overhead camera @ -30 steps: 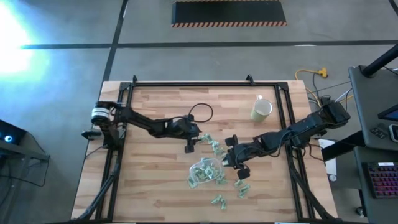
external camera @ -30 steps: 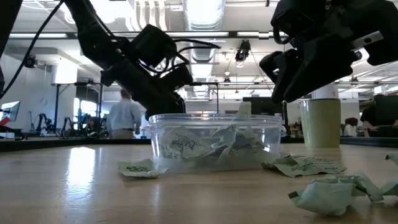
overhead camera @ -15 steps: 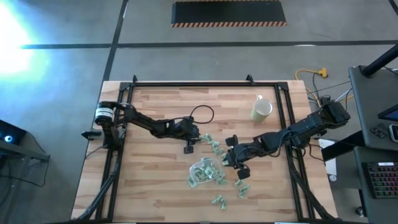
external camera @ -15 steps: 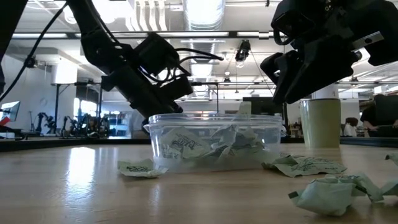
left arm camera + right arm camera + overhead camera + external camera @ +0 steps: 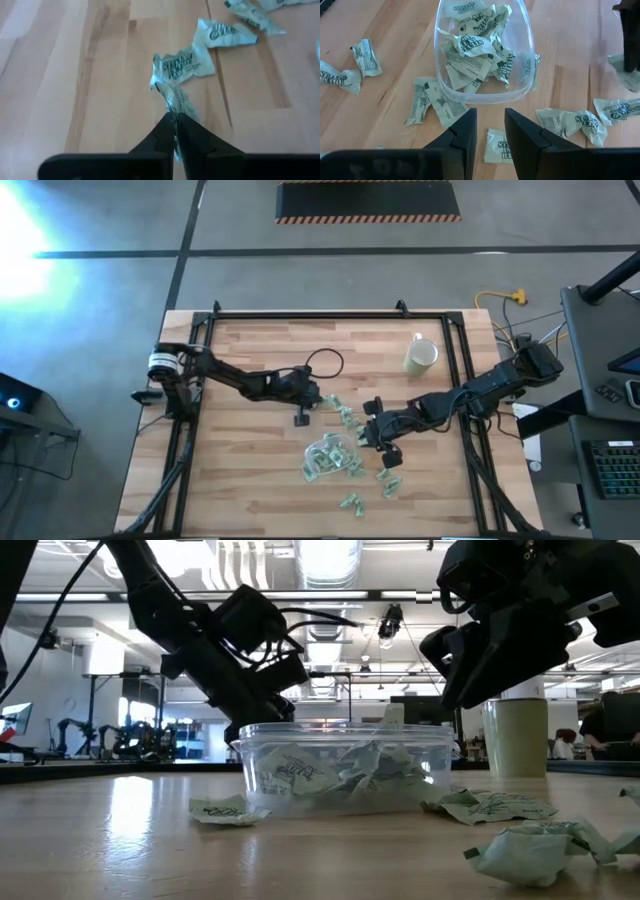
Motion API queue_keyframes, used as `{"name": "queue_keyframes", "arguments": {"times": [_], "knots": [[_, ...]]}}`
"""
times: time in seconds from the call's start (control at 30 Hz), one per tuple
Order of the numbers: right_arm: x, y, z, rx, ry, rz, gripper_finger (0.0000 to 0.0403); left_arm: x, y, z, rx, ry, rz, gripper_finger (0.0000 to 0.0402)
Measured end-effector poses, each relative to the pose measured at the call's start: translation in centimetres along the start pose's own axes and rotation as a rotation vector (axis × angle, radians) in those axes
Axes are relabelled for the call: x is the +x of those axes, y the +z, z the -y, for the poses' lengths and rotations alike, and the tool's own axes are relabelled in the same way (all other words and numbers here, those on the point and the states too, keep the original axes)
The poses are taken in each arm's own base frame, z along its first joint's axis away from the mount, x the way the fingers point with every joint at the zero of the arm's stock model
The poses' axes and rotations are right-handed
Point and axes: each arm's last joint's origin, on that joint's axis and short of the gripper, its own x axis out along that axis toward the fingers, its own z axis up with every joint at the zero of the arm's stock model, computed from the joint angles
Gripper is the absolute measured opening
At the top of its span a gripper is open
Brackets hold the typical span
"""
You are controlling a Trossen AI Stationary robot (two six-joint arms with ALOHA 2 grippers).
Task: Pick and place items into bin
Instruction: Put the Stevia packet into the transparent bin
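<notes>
Pale-green wrapped items lie scattered on the wooden table. One item [image 5: 180, 67] lies just ahead of my left gripper [image 5: 175, 119], which is shut on it, left of the table's middle [image 5: 302, 417]. The bin [image 5: 485, 50], a clear oval tub, holds several items and stands on the table near the middle [image 5: 328, 455]. My right gripper [image 5: 490, 122] hovers open just right of the bin [image 5: 380, 442], above a loose item [image 5: 499, 146] that it does not touch. My left gripper pinches the item's twisted wrapper end [image 5: 172, 106] between its two fingertips. The fingers slant down at it from the table's left side. The item's body lies flat on the table ahead of the fingertips.
A cream mug [image 5: 421, 356] stands at the far right. More loose items [image 5: 345, 415] lie between the two grippers and near the table's front edge [image 5: 388, 483]. A black cable loop [image 5: 325, 362] lies behind the left gripper. A black frame rail [image 5: 300, 315] borders the table.
My left gripper has shut on the wrapper's end while staying where it was. A person seen beyond the table in the low view has walked out of sight.
</notes>
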Motion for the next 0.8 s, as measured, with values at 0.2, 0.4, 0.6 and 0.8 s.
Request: {"name": "queue_keyframes", "arguments": {"times": [0.2, 0.4, 0.6, 0.8], "knots": [[0.0, -0.5, 0.0, 0.020, -0.012, -0.052, 0.0083, -1.3, 1.2, 0.3, 0.009, -0.005, 0.053, 0.0000], [0.0, -1.1, 0.4, 0.052, -0.125, -0.094, 0.0073, -2.9, 2.6, 1.6, 0.043, -0.031, 0.123, 0.0000], [0.5, -2.0, 0.4, 0.093, -0.141, -0.112, 0.0071, -5.2, 4.2, 3.4, 0.107, -0.073, 0.210, 0.0000], [2.0, -3.4, 0.4, 0.082, -0.131, -0.067, 0.0082, -7.1, 5.5, 6.2, 0.208, -0.211, 0.308, 0.0000]]}}
